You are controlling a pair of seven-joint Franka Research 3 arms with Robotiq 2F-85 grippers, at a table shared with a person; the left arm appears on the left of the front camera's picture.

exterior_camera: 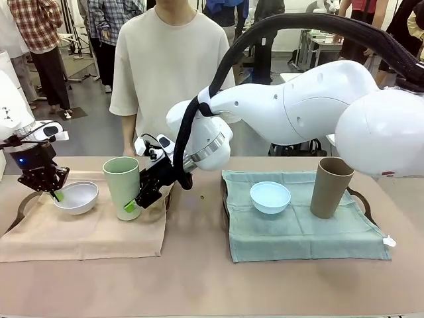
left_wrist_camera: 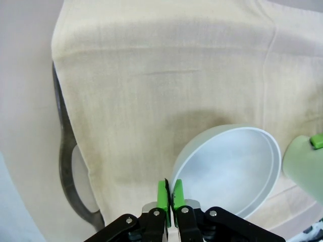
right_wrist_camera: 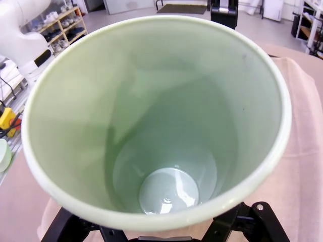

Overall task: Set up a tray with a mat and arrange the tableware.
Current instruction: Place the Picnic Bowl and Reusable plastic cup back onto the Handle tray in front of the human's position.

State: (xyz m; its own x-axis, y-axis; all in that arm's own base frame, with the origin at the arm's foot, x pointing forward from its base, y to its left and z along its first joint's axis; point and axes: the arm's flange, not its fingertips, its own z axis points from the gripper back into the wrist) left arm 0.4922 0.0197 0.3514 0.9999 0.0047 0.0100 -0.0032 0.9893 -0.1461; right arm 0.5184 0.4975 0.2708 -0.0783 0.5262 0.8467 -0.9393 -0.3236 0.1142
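On the left tray lies a beige mat. On it sits a white bowl and a pale green tumbler stands upright. My left gripper has its green pads pinched on the white bowl's near rim. My right gripper reaches across and straddles the green tumbler low down, one pad against its wall. The right tray carries a green mat with a light blue bowl and a tan-brown tumbler.
A person in a cream T-shirt stands at the far side of the table, behind the left tray. My right arm spans the middle of the table above the gap between the trays. Bare tabletop runs along the front.
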